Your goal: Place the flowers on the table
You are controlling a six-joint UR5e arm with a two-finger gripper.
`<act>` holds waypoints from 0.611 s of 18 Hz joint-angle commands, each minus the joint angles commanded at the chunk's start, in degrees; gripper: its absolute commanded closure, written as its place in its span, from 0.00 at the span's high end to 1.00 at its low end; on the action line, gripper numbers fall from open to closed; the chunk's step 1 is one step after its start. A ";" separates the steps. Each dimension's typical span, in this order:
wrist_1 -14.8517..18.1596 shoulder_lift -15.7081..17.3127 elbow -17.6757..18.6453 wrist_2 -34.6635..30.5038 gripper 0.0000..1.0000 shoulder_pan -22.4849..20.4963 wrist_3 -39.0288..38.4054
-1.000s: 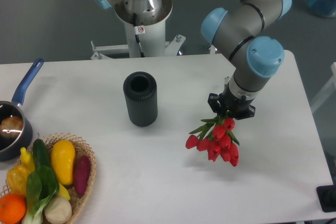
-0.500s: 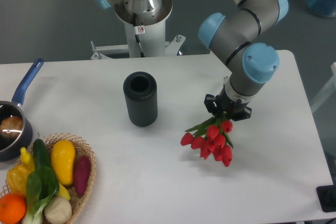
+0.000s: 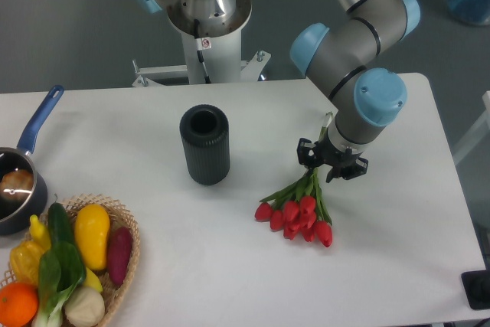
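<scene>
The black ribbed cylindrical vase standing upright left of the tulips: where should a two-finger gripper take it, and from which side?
Probably the ribbed side wall of the black ribbed cylindrical vase, near mid-height, approached level from its right, where the white table is bare apart from the red tulips. The round upright body offers opposite faces; the open mouth is a possible rim grip from above.

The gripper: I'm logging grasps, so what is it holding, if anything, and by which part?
The gripper holds the flowers by the green stem ends, red blooms pointing down toward the table.
</scene>
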State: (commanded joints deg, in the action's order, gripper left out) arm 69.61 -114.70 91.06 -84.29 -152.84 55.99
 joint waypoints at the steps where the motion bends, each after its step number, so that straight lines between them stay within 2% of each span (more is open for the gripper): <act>1: -0.26 0.26 -0.17 0.00 0.66 0.00 0.09; 2: -0.70 0.61 -0.44 0.00 0.86 -0.17 0.44; 3: -1.32 0.96 -0.53 0.09 1.00 -0.26 1.05; 5: -2.90 2.10 -0.70 0.26 1.00 -0.79 1.58; 8: -3.60 3.51 -0.88 0.53 1.00 -1.14 1.32; 11: -8.78 4.22 -2.54 3.07 1.00 -0.97 0.88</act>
State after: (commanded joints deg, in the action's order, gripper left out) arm 60.83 -110.48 88.51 -81.22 -153.81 56.87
